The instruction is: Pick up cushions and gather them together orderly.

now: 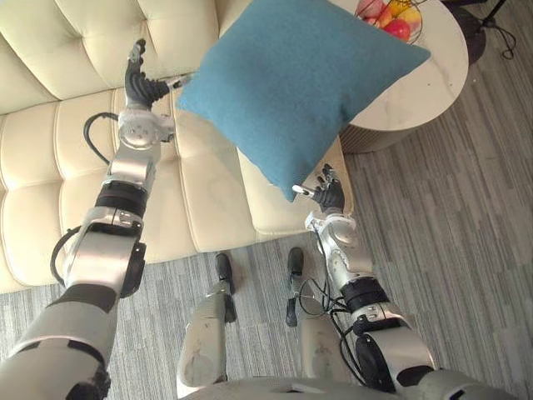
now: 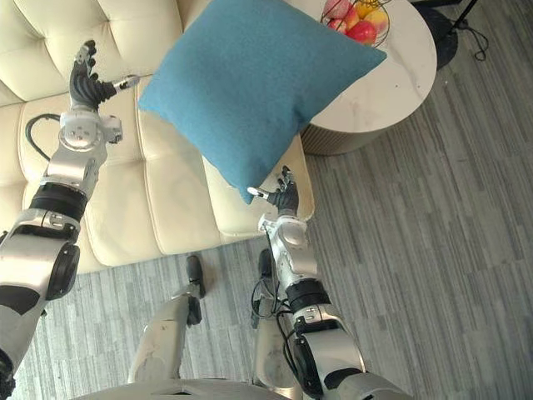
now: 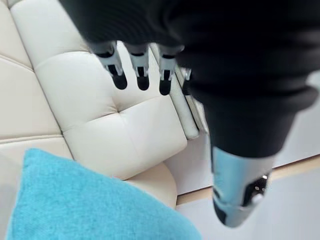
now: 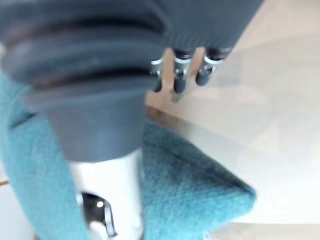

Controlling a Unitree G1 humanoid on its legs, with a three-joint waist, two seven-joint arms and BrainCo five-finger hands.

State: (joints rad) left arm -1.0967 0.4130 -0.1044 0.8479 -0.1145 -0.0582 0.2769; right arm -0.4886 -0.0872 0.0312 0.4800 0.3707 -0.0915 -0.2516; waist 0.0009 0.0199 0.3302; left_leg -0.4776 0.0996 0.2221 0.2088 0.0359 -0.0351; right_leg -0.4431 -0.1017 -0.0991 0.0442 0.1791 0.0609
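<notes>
One blue cushion [image 1: 300, 83] was seen resting on the end of the cream sofa [image 1: 50, 158], btwn the two hands. The L hand [image 1: 140, 83] was raised at the cushion's L corner, its fingers [image 3: 141, 77] held straight and pointed up at the sofa back, w/ the thumb stretched toward that corner. Nothing was gripped by them: the hand was released, and in the L wrist view the cushion lay beneath the fingertips, apart from them. The R hand [image 1: 329, 193] was placed just by the cushion's nearest corner. Its fingers [image 4: 180, 82] were likewise straight and unclenched, and blue fabric was seen pressed beside the wrist cover in the R wrist view. Whether the cushion was touched by the thumbs could not be told.

Beyond the R hand, past the sofa end, a round tabletop [image 1: 425, 83] w/ a fruit basket [image 1: 391, 17] was noted, w/ grey floor [image 1: 466, 250] below.

Progress was judged as early. The pick-up of this cushion was not yet done, the open hands only getting into place to grip it, and no gathered row or pile had been formed on the sofa. Left to do, prob.: the cushion to be gripped, lifted, lowered to a chosen spot on the sofa and squared up, w/ any others brought beside it.
</notes>
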